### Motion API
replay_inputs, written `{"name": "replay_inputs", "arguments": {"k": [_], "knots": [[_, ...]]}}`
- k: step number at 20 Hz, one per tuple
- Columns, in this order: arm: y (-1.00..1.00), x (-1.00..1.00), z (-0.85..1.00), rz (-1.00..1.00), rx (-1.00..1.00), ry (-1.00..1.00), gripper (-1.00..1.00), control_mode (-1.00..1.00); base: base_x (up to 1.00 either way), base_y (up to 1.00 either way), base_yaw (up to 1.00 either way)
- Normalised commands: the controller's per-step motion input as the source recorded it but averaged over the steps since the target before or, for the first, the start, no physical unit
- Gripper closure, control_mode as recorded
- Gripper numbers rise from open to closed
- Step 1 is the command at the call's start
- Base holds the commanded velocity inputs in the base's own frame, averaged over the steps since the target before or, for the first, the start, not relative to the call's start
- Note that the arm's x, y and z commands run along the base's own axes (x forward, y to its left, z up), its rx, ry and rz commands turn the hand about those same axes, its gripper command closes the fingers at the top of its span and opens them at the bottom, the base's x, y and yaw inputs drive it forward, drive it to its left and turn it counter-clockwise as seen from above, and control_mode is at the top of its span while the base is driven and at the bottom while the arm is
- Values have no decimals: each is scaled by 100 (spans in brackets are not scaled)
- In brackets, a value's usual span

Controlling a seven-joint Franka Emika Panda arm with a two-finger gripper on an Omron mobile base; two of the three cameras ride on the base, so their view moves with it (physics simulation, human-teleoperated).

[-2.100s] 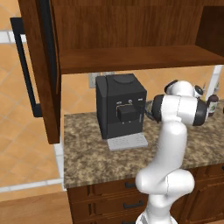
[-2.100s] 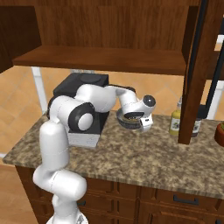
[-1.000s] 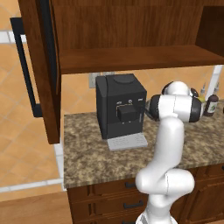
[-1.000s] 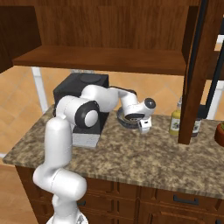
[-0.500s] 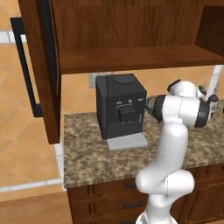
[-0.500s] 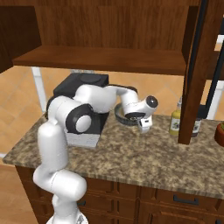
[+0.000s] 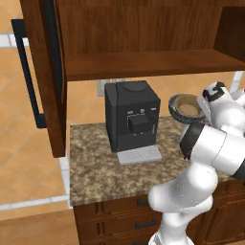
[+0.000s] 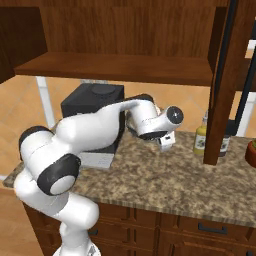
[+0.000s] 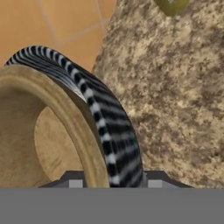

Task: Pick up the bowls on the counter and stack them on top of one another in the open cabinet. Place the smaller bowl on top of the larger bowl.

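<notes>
My gripper [image 9: 113, 183] is shut on the rim of the larger bowl [image 9: 109, 131], which has a dark-and-pale striped outside and inside and is tilted on its side. In the left base view the larger bowl [image 7: 185, 106] hangs above the granite counter [image 7: 95, 162], just right of the coffee machine, below the cabinet shelf [image 7: 143, 64]. My gripper [image 7: 204, 111] holds its right rim. The open cabinet door [image 7: 43, 76] with its black bar handle hangs at the left. The smaller tan bowl is nested in the larger bowl.
A black coffee machine [image 7: 133, 119] stands on the counter under the shelf. An olive bottle [image 8: 200, 138] and a dark bottle [image 8: 224, 144] stand by the right cabinet door [image 8: 222, 85]. A red object [image 8: 251, 150] sits at the far right.
The arm has swung and the wrist has turned. The bowl has come left and up into the left base view, beside the coffee machine.
</notes>
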Motion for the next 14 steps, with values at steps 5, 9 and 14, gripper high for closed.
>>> {"name": "replay_inputs", "arguments": {"k": [5,9,14], "knots": [[19,-95,100,0,6,-11,100,-100,0,0,0],[41,-83,100,0,0,-20,100,-100,0,0,0],[51,-84,100,0,0,-17,100,-100,0,0,0]]}}
